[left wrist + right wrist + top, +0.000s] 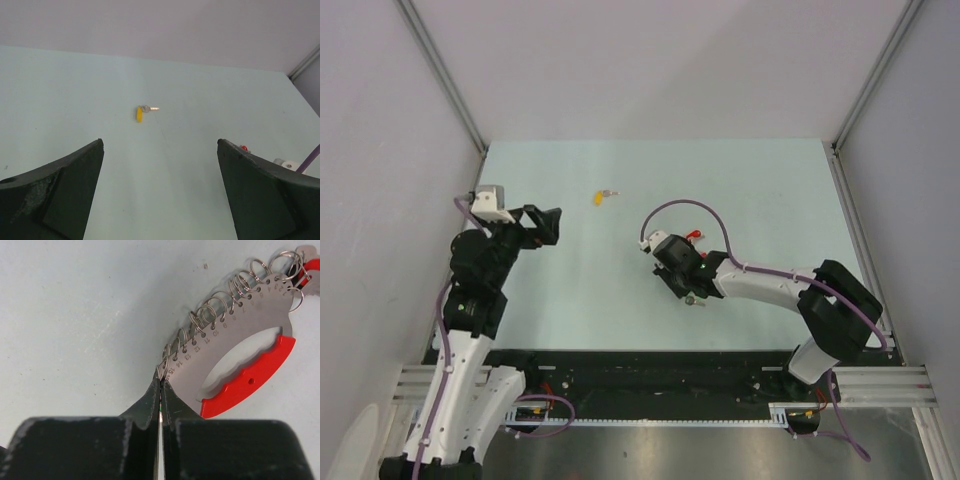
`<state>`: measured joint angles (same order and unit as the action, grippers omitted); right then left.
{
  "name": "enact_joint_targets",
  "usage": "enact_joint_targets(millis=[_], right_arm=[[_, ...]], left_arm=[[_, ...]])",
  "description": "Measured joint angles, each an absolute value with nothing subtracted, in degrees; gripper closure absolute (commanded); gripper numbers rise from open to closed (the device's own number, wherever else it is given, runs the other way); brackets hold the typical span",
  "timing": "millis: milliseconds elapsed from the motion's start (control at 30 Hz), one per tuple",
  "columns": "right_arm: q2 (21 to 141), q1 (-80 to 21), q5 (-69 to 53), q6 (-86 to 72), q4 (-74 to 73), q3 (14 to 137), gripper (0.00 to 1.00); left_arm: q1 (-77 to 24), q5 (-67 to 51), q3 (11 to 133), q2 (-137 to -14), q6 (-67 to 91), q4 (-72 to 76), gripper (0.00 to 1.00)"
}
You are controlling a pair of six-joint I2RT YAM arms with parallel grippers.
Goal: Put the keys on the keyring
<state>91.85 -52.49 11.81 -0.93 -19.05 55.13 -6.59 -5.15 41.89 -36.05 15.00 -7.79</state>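
Note:
The keyring [240, 330] is a grey numbered plate with a red curved band and a row of small wire rings along its edge. It lies flat on the table. My right gripper [160, 380] is shut, its tips pinching the end wire ring of that row. A thin metal sliver with a green speck shows between its fingers; what it is I cannot tell. From above, the right gripper [688, 243] sits at the keyring [695, 237]. A yellow key [599, 196] lies alone farther back, also seen in the left wrist view [139, 114]. My left gripper [160, 142] hangs open and empty, well short of that key.
A red piece [314, 265] sits at the far end of the ring row, cut off by the frame edge. The pale green table [760, 180] is walled by grey panels left, right and back. The right arm's purple cable [685, 206] loops above its wrist.

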Motion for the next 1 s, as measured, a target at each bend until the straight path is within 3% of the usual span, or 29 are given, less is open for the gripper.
enact_joint_targets(millis=[267, 767, 1000], right_arm=[[93.51, -52.95, 12.38, -1.69, -23.86, 56.69, 0.65], [82.61, -44.73, 0.67, -6.83, -17.82, 49.43, 0.72], [80.12, -41.39, 1.85, -13.58, -16.62, 46.94, 0.69]], left_arm=[[-7.40, -12.25, 45.58, -49.84, 14.59, -11.88, 0.00], [-8.01, -18.15, 45.58, -50.74, 14.48, -13.43, 0.00], [-22.44, -10.00, 46.22, -53.49, 14.55, -15.16, 0.00]])
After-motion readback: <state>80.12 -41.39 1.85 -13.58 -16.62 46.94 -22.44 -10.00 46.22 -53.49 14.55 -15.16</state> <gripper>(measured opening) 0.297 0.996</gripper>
